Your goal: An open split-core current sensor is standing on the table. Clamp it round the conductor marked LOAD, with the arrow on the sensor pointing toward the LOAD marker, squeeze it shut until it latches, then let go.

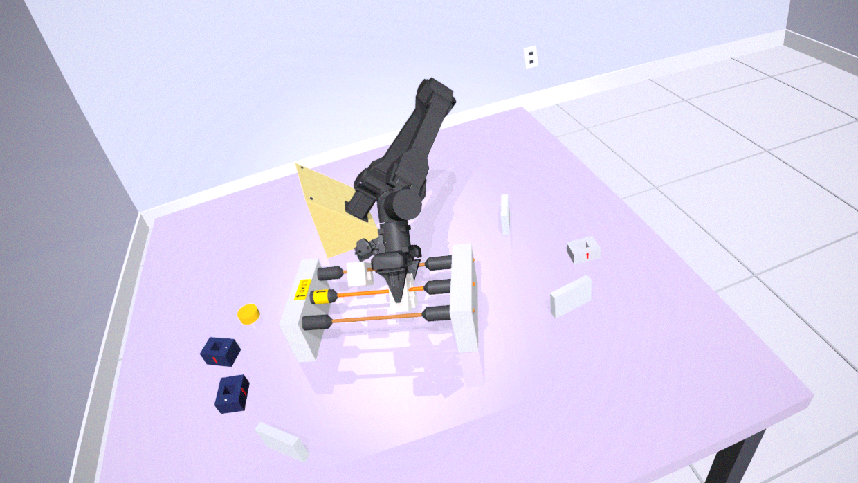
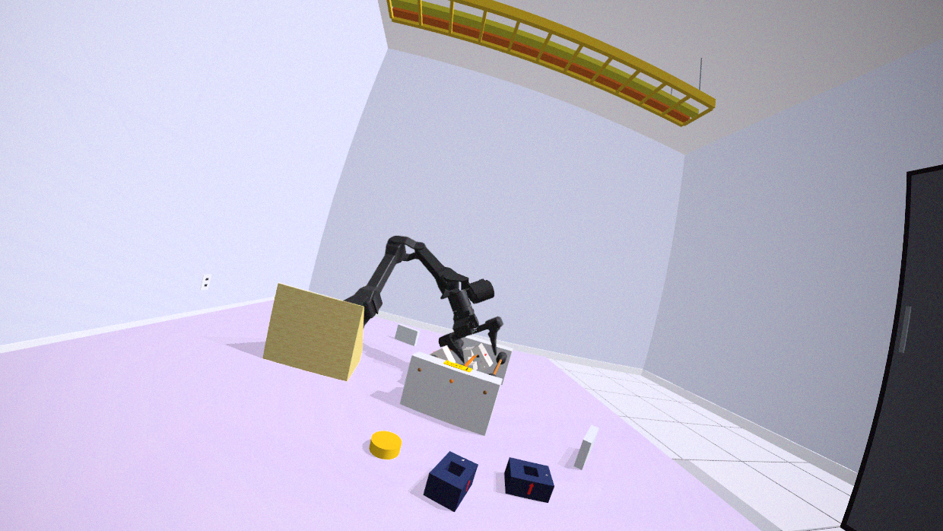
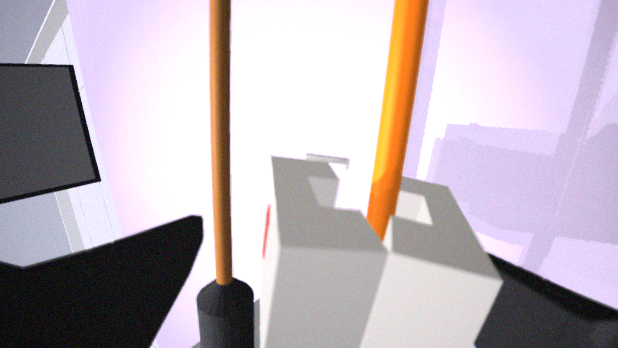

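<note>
The fixture has two white end plates (image 1: 465, 299) with three orange conductors between them. The middle conductor (image 1: 362, 293) has a yellow boot (image 1: 322, 295) beside the yellow LOAD label (image 1: 301, 288). A white split-core sensor (image 3: 370, 270) sits round this conductor (image 3: 397, 115), and its two halves meet along a seam. A red mark (image 3: 266, 230) shows on its left face. My gripper (image 1: 399, 292) is open right above the sensor, with one dark finger on each side in the wrist view (image 3: 350, 300). Nothing is held. The gripper also shows in the exterior view (image 2: 471, 336).
Another white block (image 1: 356, 274) sits on the back conductor. A yellow wedge (image 1: 330, 210) stands behind the fixture. A yellow puck (image 1: 248, 313) and two dark blue blocks (image 1: 219, 351) (image 1: 231, 393) lie at the left. White blocks (image 1: 570, 295) (image 1: 583, 250) (image 1: 504, 214) (image 1: 281, 441) are scattered around.
</note>
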